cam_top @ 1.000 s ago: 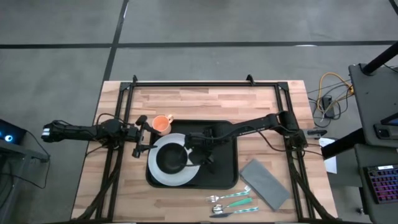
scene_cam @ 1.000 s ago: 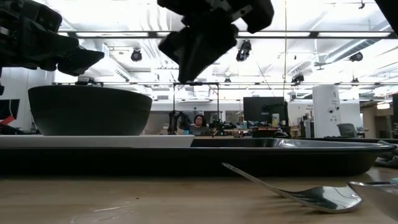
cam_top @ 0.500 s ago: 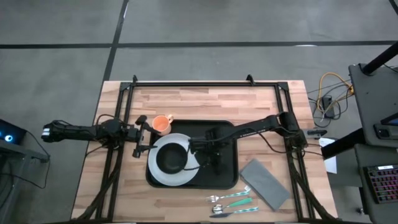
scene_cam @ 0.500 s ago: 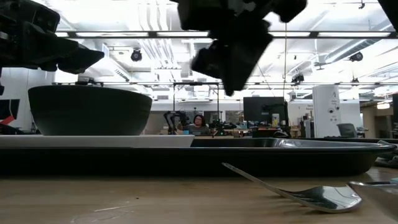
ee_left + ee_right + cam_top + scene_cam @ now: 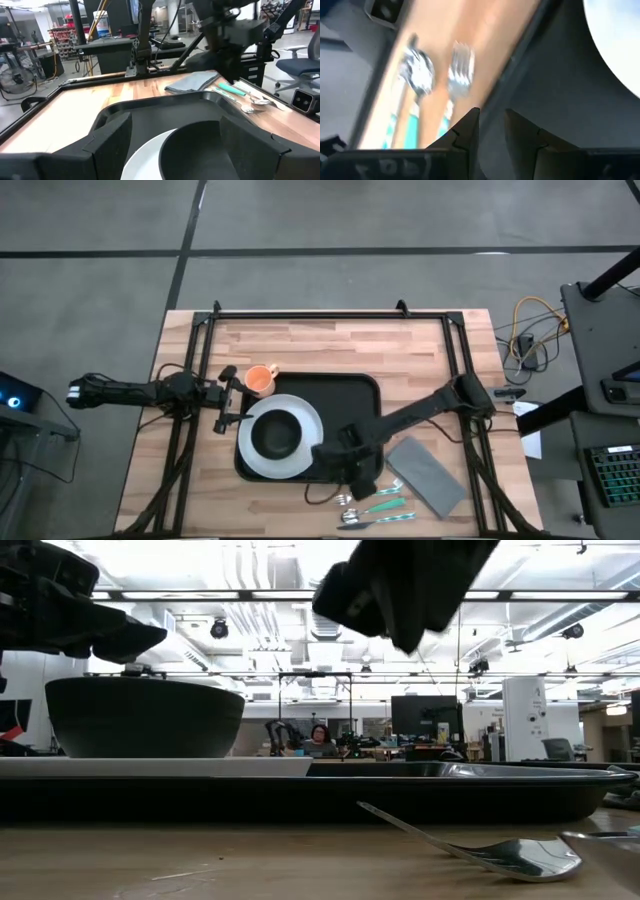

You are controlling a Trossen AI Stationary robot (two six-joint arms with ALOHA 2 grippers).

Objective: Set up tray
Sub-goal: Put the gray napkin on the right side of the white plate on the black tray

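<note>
Tray (image 5: 352,412) mid-surface, holds white plate (image 5: 312,430) with dark bowl (image 5: 275,436). Orange cup (image 5: 260,379) beside tray's far left corner. Right jaws (image 5: 358,472) narrow, empty, over tray's near rim, by fork (image 5: 460,71) and spoon (image 5: 419,73). Left jaws (image 5: 228,398) wide, beside plate. Grey napkin (image 5: 425,474) right of tray.

Black bowl (image 5: 200,150) on white plate (image 5: 145,160) inside tray (image 5: 150,107).

The black rimmed tray (image 5: 352,405) lies flat, seemingly mid-table, holding plate and bowl.
</note>
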